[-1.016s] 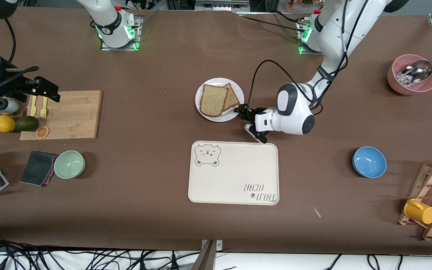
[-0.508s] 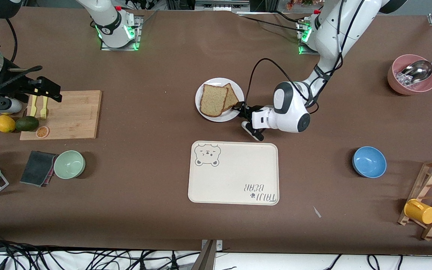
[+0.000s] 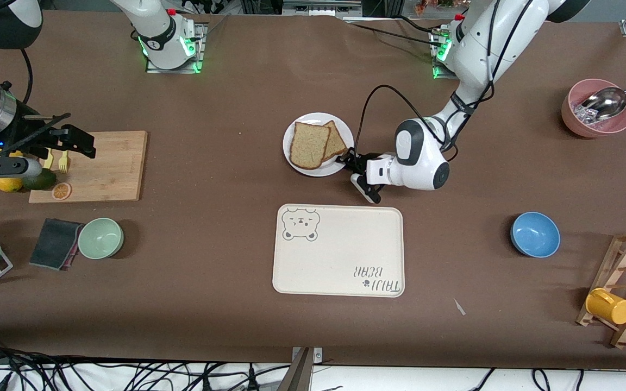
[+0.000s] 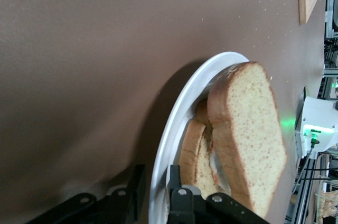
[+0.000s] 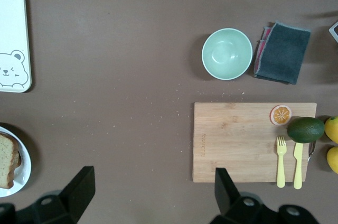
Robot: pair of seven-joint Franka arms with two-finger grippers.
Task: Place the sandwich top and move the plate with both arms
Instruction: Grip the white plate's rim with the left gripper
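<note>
Brown table covering [image 3: 226, 260] is seen carrying a cream tray [image 3: 338, 250] with a bear drawing, lying empty nearer the front camera than the plate [image 3: 298, 165], which stands mid-table. The sandwich top [image 3: 309, 144] is found already laid on the plate over a lower slice, so that the first part of the task is judged done. The left gripper [image 3: 352, 166] is placed low at the plate's edge toward the left arm's end of the table; in the left wrist view one finger [image 4: 178, 203] is seen above the rim and one below, closing on it, though a firm grip cannot be confirmed. The right gripper [image 5: 150, 189] is held open above the wooden cutting board [image 3: 95, 165], well apart from the plate. The move of the plate by both arms is judged still outstanding.
</note>
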